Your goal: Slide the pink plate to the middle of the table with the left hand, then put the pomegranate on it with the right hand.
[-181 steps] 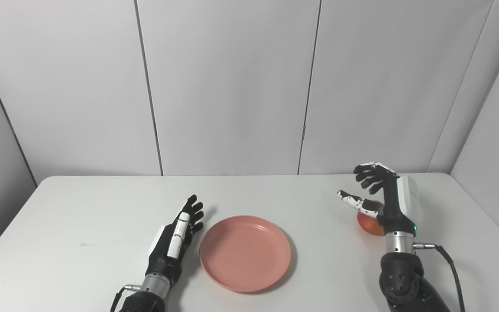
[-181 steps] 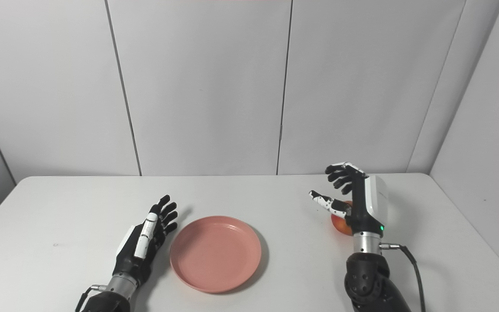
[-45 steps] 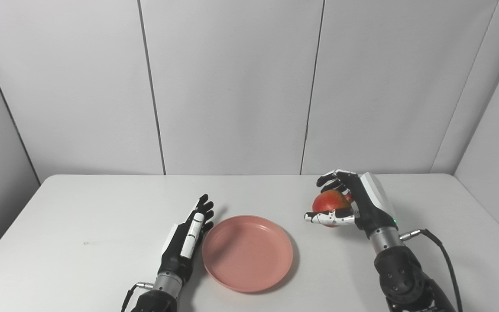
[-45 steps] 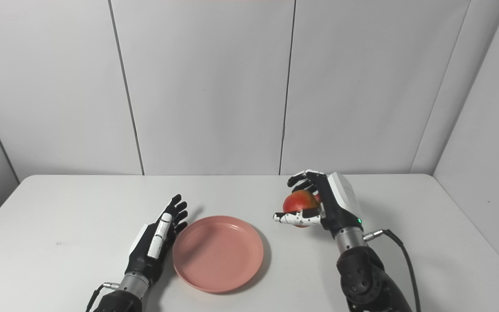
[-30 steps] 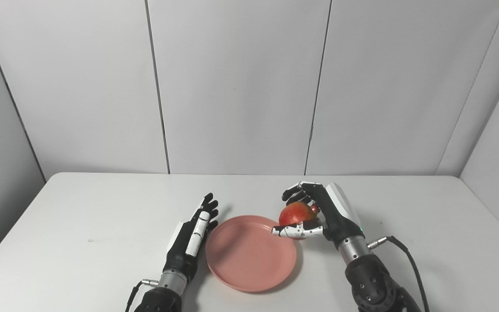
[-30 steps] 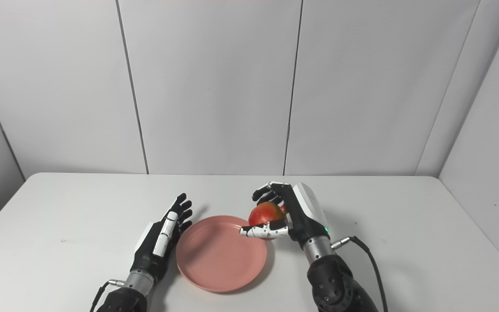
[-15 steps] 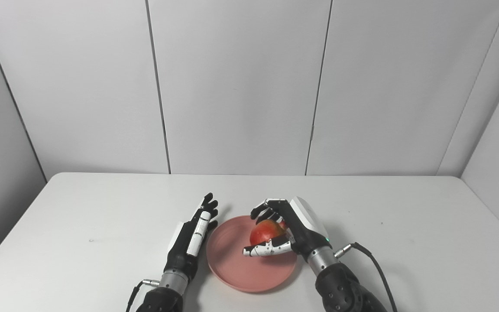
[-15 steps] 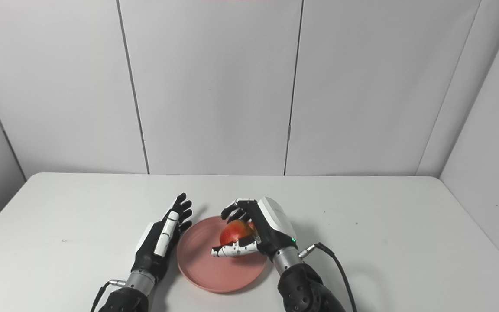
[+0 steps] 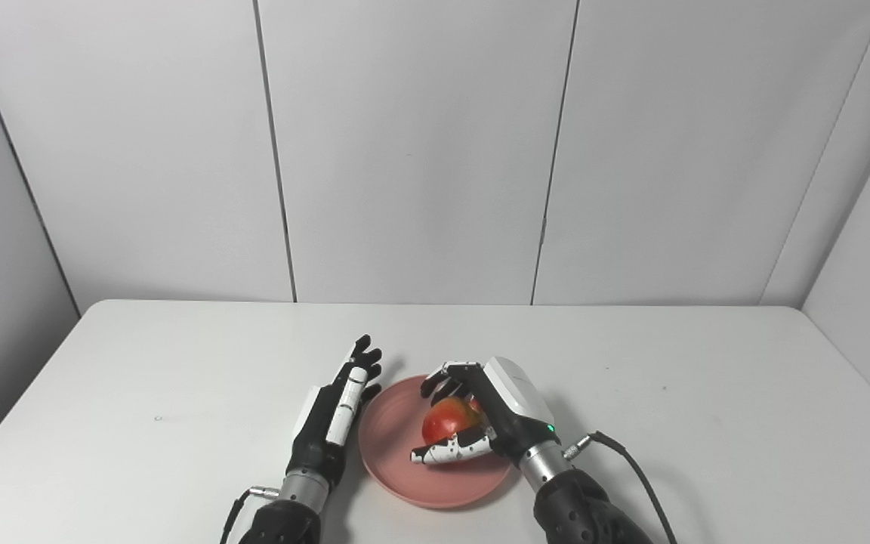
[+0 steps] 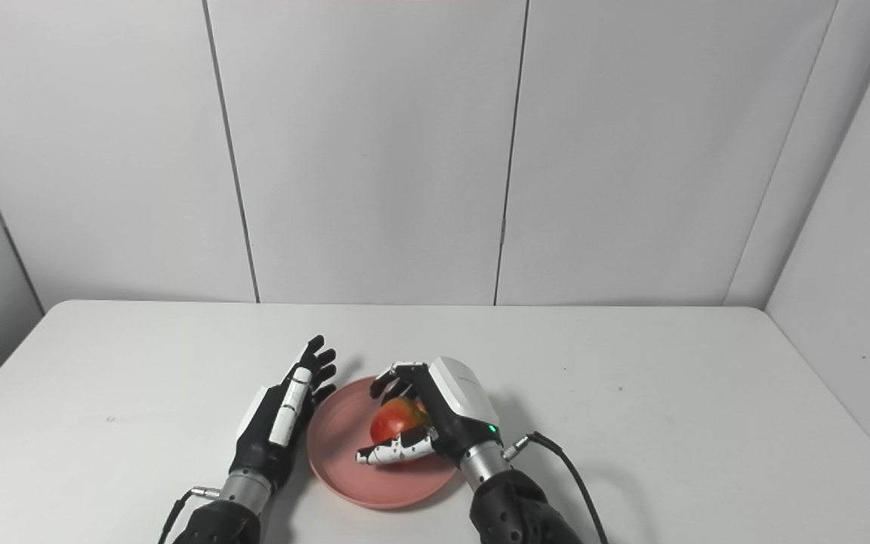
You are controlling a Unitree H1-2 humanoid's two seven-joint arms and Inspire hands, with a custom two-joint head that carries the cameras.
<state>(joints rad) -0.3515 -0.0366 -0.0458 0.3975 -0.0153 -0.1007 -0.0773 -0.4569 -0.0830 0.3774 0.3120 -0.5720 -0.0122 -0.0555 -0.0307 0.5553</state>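
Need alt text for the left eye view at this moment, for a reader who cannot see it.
The right hand holds a red pomegranate over the middle of a pink plate on a white table. The left hand lies open, fingers straight, beside the plate's left rim. Grey wall panels stand behind.

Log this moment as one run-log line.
right hand: shut on pomegranate, over pink plate | left hand: open, beside plate rim | release: not yet

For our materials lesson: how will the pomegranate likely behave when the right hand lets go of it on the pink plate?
The pomegranate looks round and smooth, so it may roll. The pink plate's raised rim should probably stop it. The right hand cups it without denting it, suggesting firmness.
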